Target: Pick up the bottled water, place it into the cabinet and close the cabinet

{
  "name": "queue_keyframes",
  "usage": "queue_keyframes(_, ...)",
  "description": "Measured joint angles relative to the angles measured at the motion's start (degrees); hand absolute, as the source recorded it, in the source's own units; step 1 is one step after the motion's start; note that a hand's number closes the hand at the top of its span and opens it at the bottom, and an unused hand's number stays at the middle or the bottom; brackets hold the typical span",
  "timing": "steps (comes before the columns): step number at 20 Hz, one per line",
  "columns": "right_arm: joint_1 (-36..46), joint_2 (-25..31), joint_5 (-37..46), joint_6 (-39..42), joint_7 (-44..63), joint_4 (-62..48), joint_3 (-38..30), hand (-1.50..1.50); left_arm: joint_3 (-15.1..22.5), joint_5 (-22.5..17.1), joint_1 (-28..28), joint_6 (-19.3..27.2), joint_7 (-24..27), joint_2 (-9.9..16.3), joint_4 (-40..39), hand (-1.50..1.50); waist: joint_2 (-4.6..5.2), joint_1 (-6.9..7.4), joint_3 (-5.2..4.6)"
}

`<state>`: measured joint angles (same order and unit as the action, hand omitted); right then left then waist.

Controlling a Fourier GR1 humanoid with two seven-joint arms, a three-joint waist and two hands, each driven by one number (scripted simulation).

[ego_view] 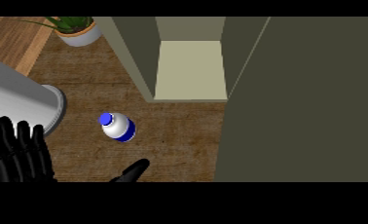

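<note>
The bottled water (118, 127), white with a blue cap and blue band, stands on the brown counter left of centre. Behind it to the right is the olive cabinet (137, 52), open, its pale shelf (191, 69) bare. The cabinet's door (295, 101) is swung open and fills the right side of the view. My left hand (22, 156) rests open at the lower left edge, fingers up, apart from the bottle. The black thumb of my left hand (134, 171) shows at the lower edge, just below the bottle and not touching it.
A large grey metal vessel (32, 102) sits at the left edge, close to the bottle. A potted plant (76, 31) stands at the back left beside a lighter wooden strip (22, 40). Brown counter (173, 135) lies between the bottle and the door.
</note>
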<state>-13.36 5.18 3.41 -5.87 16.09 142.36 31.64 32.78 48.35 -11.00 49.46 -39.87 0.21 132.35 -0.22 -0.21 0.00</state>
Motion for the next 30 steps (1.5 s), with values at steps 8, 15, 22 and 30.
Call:
queue_keyframes(8, 1.04, 1.6, 1.02, -2.71, 1.29, 0.24, 2.26, -1.5, -4.1, -3.85, 0.48, 0.95, 2.11, 1.36, -2.2, -1.5, 0.05, -0.19, -0.06)
queue_keyframes(15, 2.04, 2.69, 1.46, -4.62, 1.31, 0.16, 4.04, -1.5, -9.09, -14.99, 1.44, 4.2, 9.02, 4.07, -8.23, -1.5, 0.07, -0.27, -0.1)
queue_keyframes(22, 2.2, 4.2, 1.61, -6.21, 0.97, 0.17, 4.26, -1.5, -11.9, -25.12, 1.42, 6.7, 18.97, 4.71, -16.58, -1.5, 0.07, -0.27, -0.12)
queue_keyframes(30, 4.12, 4.85, 2.05, -8.62, 2.66, 0.14, 5.79, -1.5, -15.22, -38.46, 2.32, 4.89, 32.55, 3.33, -26.57, -1.5, 0.07, -0.2, -0.13)
